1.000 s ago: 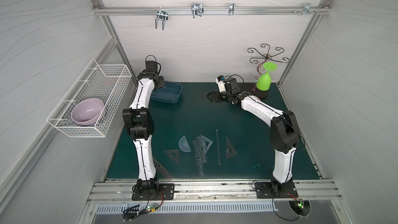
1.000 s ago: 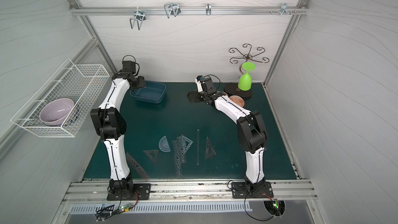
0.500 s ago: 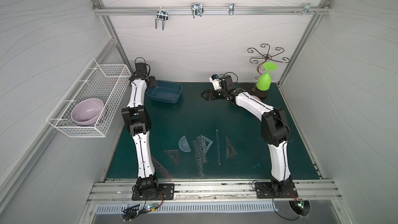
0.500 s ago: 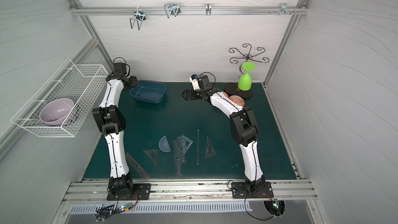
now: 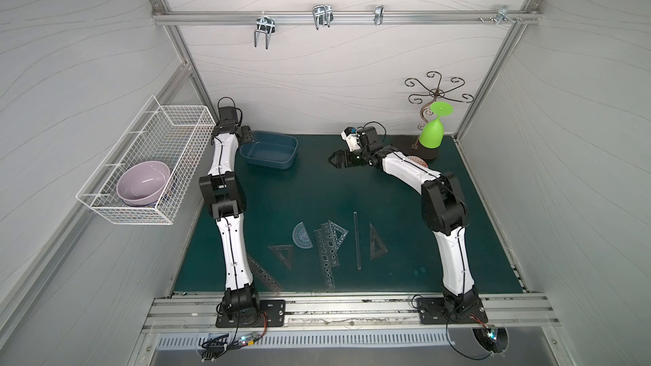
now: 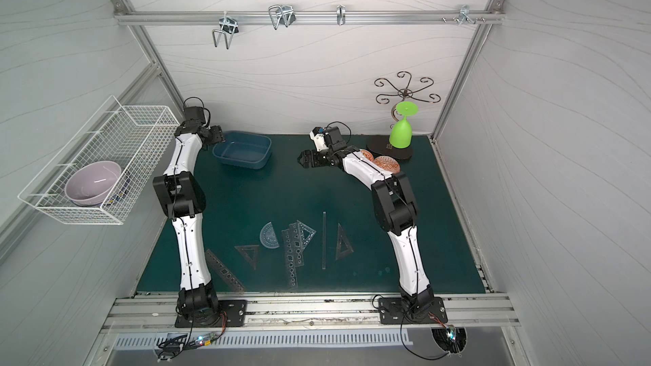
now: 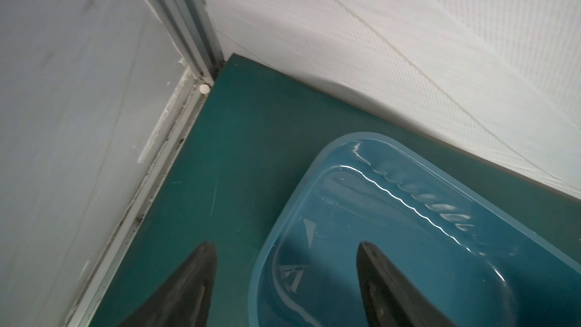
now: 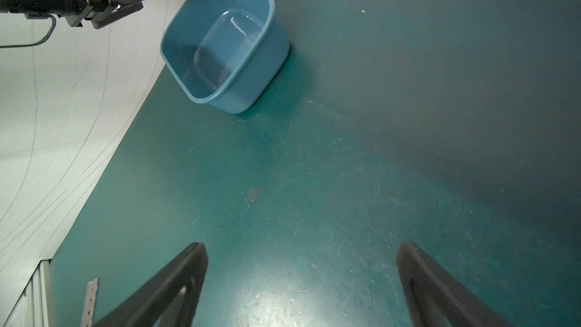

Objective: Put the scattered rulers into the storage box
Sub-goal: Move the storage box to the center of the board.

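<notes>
Rulers [image 5: 324, 255] lie scattered on the near half of the mat [image 5: 317, 188], well apart from the box [image 5: 267, 163] at the back; only the top views show them all. Left wrist view: left gripper [image 7: 286, 244] spread, one finger over the box, one outside its rim. Right wrist view: right gripper [image 8: 301, 245] spread wide over bare mat

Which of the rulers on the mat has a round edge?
The bluish protractor, a half circle; every other one has only straight edges.

Blue storage box [image 5: 269, 164], smoky grey rulers [image 5: 326, 248], dark green mat [image 5: 352, 188], lilac bowl [image 5: 144, 183]
</notes>
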`<control>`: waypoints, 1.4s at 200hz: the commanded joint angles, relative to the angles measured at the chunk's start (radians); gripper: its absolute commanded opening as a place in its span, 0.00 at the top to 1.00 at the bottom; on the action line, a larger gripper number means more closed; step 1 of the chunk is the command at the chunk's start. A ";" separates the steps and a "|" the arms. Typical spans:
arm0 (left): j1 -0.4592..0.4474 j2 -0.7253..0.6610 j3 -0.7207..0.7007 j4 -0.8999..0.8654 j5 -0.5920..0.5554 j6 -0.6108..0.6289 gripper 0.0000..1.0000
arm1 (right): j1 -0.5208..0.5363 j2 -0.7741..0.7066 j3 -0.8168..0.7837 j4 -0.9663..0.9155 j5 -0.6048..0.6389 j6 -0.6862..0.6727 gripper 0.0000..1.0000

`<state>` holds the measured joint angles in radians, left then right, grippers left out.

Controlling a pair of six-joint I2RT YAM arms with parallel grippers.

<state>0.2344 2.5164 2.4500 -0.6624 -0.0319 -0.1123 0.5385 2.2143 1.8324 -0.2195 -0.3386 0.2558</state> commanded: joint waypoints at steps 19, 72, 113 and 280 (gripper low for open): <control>0.026 0.006 -0.030 0.049 0.000 -0.020 0.33 | -0.012 0.011 0.012 0.003 -0.038 0.021 0.01; 0.023 -0.032 -0.090 0.061 -0.014 -0.031 0.38 | -0.022 -0.003 -0.003 0.018 -0.055 0.032 0.01; 0.018 -0.037 -0.121 0.058 -0.022 -0.034 0.43 | -0.026 -0.016 -0.019 0.029 -0.062 0.038 0.01; -0.052 -0.068 -0.184 0.024 -0.014 -0.038 0.69 | -0.027 -0.054 -0.050 0.051 -0.073 0.053 0.01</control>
<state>0.2050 2.5095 2.2871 -0.6384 -0.0452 -0.1463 0.5163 2.2105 1.7931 -0.1818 -0.4011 0.2996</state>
